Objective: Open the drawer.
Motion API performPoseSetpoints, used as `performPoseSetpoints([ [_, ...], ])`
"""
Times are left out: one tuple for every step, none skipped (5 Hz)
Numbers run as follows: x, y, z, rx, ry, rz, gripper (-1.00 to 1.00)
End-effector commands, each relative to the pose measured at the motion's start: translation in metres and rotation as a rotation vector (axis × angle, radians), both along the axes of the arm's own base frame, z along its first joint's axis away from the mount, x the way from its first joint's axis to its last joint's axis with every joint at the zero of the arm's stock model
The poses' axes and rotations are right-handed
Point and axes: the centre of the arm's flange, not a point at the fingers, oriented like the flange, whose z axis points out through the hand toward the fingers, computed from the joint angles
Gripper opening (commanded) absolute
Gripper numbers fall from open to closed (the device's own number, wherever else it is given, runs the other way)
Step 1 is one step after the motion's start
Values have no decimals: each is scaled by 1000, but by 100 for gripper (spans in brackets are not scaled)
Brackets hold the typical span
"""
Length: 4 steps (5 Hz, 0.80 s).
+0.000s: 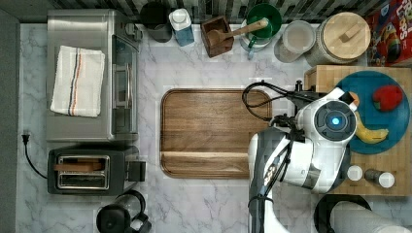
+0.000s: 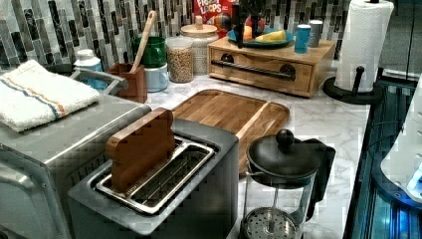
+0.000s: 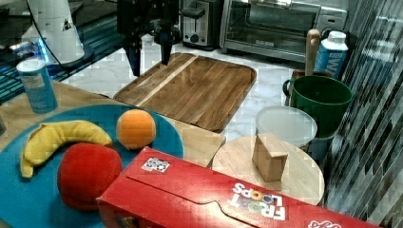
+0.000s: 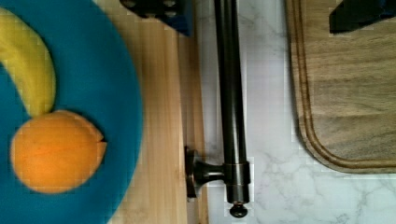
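Pincer (image 3: 149, 50): 2 dark fingers hang spread apart with nothing between them, above the box's front edge in the right view; in the wrist view the finger tips (image 4: 156, 10) flank the handle, one over the box top, the other over the tray.
Handle (image 4: 231, 93): long black bar just below the pincer, standing off the drawer front on a short post, with counter (image 4: 268, 84) showing beneath it.
Drawer (image 2: 259, 67): wide light-wood front in a butcher-block box at the back of the counter in the left view; it sits flush with the box, closed.
Box top: a teal plate (image 4: 119, 93) with a banana (image 4: 25, 56) and an orange (image 4: 53, 151); the right view adds a red fruit (image 3: 88, 173) near the banana.
Tray (image 1: 211, 132): darker brown wood with rounded corners, on the counter just beside the drawer front, apart from the handle.
Further off: toaster (image 1: 90, 171) and toaster oven (image 1: 90, 75) along the top view's left.
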Motion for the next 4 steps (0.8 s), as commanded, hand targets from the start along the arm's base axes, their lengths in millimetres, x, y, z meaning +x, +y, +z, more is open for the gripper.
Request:
performPoseSetpoints([
  [3, 9, -55, -23, -40, 102, 100],
  [5, 4, -74, -36, -38, 91, 100],
  [5, -3, -92, -40, -54, 90, 100],
  [3, -5, -99, -24, -67, 87, 100],
])
